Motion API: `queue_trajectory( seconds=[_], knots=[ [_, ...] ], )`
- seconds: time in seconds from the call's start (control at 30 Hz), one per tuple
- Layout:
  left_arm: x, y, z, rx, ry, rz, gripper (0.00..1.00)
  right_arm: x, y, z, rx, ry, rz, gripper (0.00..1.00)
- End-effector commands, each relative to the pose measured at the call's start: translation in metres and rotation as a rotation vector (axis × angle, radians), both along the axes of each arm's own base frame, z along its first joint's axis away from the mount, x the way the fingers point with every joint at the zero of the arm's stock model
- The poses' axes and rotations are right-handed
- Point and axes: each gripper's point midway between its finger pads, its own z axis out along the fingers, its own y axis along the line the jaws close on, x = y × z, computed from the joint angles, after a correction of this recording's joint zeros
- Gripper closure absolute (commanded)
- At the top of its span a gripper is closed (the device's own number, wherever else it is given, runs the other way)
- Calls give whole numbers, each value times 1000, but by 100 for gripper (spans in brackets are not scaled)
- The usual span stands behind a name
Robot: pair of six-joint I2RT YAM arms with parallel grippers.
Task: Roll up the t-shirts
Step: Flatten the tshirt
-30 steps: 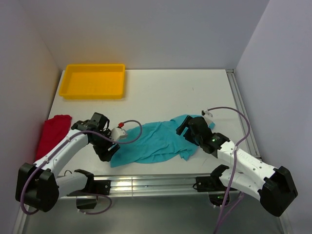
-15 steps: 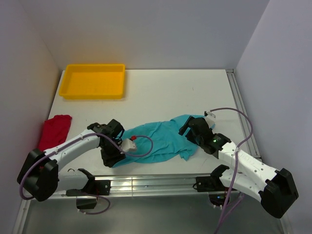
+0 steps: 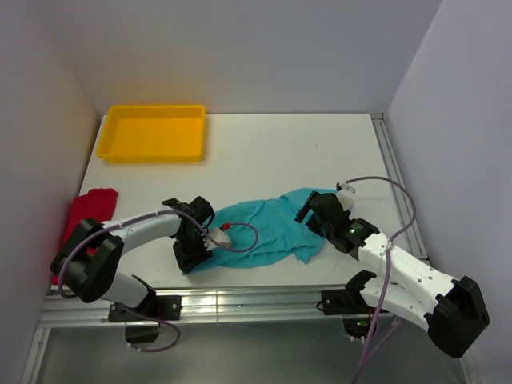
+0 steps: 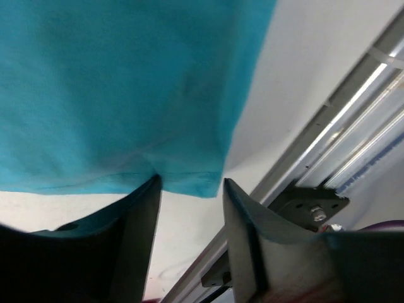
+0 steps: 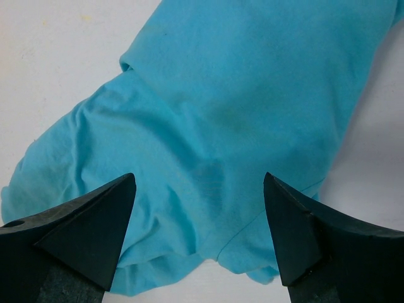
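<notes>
Teal t-shirt [image 3: 264,228], red t-shirt [image 3: 90,210] outside tray [image 3: 152,154]

Robotics lab cell indicated: flat white tabletop [image 3: 280,152] boxed in by plain pale partition walls [image 3: 240,48]; silver aluminium rail [image 3: 248,298] bolted along near edge.

L gripper [image 4: 189,189] low over desk [image 4: 303,82], jaws apart; teal shirt [image 4: 126,82] hem corner btw. fingertips [image 4: 144,202], close to desk edge rail [image 4: 353,113].
</notes>
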Motion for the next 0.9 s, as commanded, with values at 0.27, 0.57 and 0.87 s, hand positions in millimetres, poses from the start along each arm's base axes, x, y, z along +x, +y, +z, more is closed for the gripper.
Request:
queue_trajectory(
  seconds=[0.27, 0.57, 0.87],
  knots=[
    [15, -11, -38, 52, -48, 38, 84, 16, -7, 24, -51, -69, -19, 11],
    [60, -23, -28, 47, -180, 89, 100, 26, -9, 28, -56, -78, -12, 10],
    [146, -33, 18, -59, -304, 255, 100, 21, -20, 24, -63, -28, -26, 9]
  ],
)
